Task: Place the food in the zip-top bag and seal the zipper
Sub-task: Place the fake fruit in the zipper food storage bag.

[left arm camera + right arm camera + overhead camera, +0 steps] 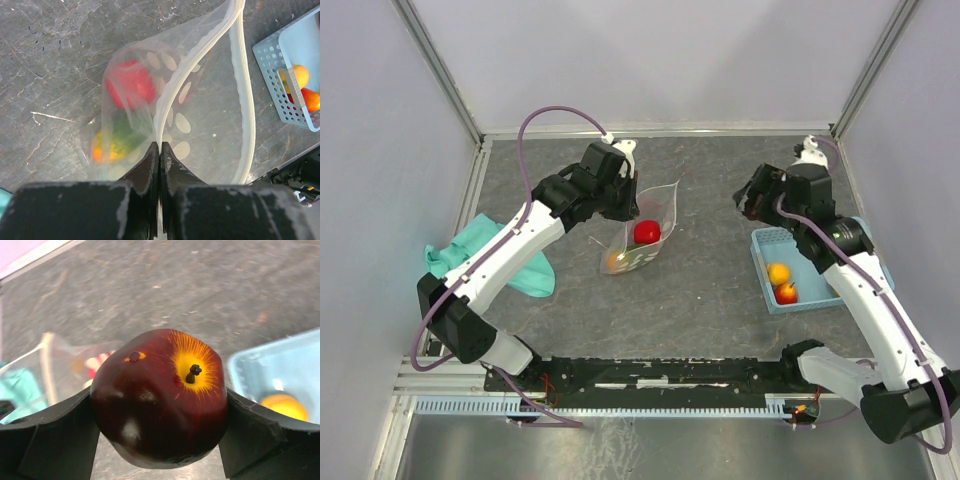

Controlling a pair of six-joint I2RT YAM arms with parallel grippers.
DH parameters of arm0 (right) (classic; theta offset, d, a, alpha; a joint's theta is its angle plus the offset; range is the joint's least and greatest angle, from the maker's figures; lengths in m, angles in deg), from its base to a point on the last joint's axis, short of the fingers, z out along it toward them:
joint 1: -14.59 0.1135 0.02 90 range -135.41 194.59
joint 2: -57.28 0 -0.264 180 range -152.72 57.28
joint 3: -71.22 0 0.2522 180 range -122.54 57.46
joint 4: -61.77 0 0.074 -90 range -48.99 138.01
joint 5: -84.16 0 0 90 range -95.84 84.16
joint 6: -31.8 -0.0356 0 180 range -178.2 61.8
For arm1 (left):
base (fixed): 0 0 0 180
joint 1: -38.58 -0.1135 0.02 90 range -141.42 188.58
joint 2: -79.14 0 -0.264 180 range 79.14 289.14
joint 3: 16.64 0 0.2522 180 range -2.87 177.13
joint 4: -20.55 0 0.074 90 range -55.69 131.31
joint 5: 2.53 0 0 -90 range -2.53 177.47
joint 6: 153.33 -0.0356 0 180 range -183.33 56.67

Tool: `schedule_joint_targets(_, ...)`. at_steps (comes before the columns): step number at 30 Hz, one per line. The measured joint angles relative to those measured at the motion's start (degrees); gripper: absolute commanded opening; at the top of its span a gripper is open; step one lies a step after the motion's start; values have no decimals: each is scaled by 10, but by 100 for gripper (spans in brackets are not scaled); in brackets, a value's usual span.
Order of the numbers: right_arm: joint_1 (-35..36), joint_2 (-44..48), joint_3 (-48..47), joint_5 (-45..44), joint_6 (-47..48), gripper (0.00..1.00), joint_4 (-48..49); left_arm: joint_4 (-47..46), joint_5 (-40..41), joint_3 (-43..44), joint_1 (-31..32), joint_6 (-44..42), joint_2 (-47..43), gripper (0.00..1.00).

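While the left gripper (160,152) pinches closed on the zipper (251,130) of the one zip-top bag (665,205) at centre frame, that bag holds two items, a red piece (646,232) and an orange-green piece (616,260) (blurred through plastic). At upper right the right gripper (160,410) clamps one dark red apple (160,390). Below it, the blue basket (765,240) holds two more, an orange fruit (778,272) and a red fruit (787,293).

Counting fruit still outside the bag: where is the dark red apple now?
The dark red apple is clamped in the right gripper, at the top view's right, by the blue basket, right of the zip-top bag.
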Motion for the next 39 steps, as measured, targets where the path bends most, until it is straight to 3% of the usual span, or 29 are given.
schedule_joint_targets(9, 131, -60, -42, 60, 5, 58, 120, 0, 2, 0, 0, -8, 0, 3)
schedule_joint_targets(18, 216, -147, -42, 121, -15, 61, 276, 0, 2, 0, 2, -12, -1, 3)
schedule_joint_targets(31, 229, -159, 56, 141, -26, 67, 356, 0, 3, 0, 2, -12, -8, 3)
schedule_joint_targets(39, 229, -159, 81, 119, -5, 80, 337, 0, 2, 0, 2, -12, -8, 3)
